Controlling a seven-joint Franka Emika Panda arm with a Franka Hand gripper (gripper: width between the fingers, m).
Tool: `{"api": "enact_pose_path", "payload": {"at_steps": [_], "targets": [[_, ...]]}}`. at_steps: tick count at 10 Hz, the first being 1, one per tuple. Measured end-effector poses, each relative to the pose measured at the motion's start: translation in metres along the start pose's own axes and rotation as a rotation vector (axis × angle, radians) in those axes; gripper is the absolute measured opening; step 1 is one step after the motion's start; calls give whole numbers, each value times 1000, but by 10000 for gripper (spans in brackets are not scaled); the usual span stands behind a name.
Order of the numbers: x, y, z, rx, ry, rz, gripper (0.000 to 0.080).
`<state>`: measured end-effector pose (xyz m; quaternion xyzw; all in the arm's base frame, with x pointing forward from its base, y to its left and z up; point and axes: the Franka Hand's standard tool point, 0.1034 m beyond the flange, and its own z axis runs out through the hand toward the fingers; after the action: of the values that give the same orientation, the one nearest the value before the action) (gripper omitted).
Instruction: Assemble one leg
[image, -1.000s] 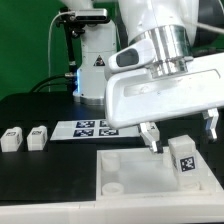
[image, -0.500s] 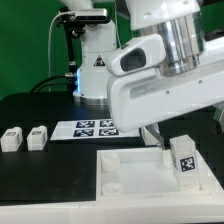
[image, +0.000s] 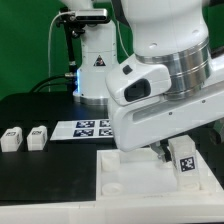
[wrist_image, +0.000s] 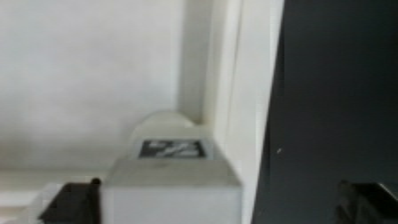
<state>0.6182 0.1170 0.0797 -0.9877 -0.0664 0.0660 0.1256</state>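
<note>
A leg (image: 185, 160), a small white blocky peg with a black-and-white tag, stands upright on the large white tray (image: 125, 172) by its near right corner. My gripper (image: 184, 146) is low over it. One dark finger (image: 161, 152) shows just to the exterior view's left of the leg, and the other shows farther off to the right of the leg. In the wrist view the leg (wrist_image: 173, 160) stands between my two open fingertips (wrist_image: 71, 200), nearer to one of them; the gripper (wrist_image: 217, 205) holds nothing. Two more legs (image: 11, 138) (image: 36, 136) lie on the black table at the exterior view's left.
The marker board (image: 85, 127) lies on the table behind the tray. The arm's white base (image: 95, 60) stands at the back, with a camera stand beside it. In the wrist view the tray's edge (wrist_image: 249, 90) runs beside the black table (wrist_image: 338, 90).
The hand has turned nearly in place over the tray. Its fingers have stayed beside the standing leg. The leg has not moved.
</note>
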Motion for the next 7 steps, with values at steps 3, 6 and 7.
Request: {"api": "enact_pose_path", "payload": {"at_steps": [3,6,7], "targets": [[0,0,0,0,-1,0,374],[1,5,1,-5,6,43,314],[4,6,1,-13,35,42,310]]}}
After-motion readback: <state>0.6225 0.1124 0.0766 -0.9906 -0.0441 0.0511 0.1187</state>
